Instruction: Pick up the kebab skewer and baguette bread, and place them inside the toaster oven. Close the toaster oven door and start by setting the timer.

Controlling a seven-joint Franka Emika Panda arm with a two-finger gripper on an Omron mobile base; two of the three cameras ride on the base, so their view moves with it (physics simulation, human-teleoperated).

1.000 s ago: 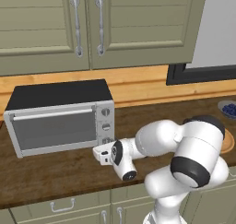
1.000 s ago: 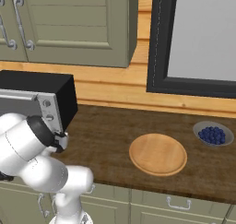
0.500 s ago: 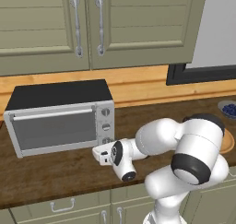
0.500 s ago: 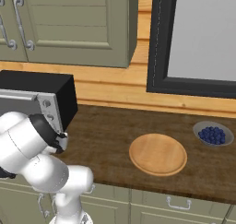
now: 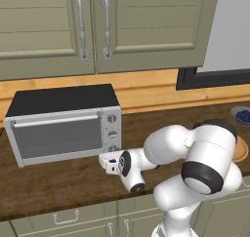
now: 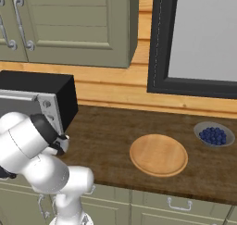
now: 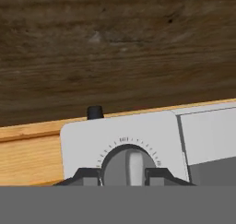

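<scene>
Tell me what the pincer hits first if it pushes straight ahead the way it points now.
Nothing new: the pincer is already shut on the bottom knob of the toaster oven, so the oven's front panel likely comes next.

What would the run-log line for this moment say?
stage: setting timer | toaster oven door: closed | gripper: shut on bottom knob | wooden plate: bare | bowl of blueberries: right of plate

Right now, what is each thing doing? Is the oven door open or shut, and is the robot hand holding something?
toaster oven door: shut, flat against the front.
toaster oven: upright on the counter.
gripper: shut on the bottom knob.
bottom knob: between the fingertips, its ridge pointing at the dial marks.
wooden plate: flat on the counter, nothing on it.
bowl: holds blueberries.
cabinet doors: shut.
</scene>
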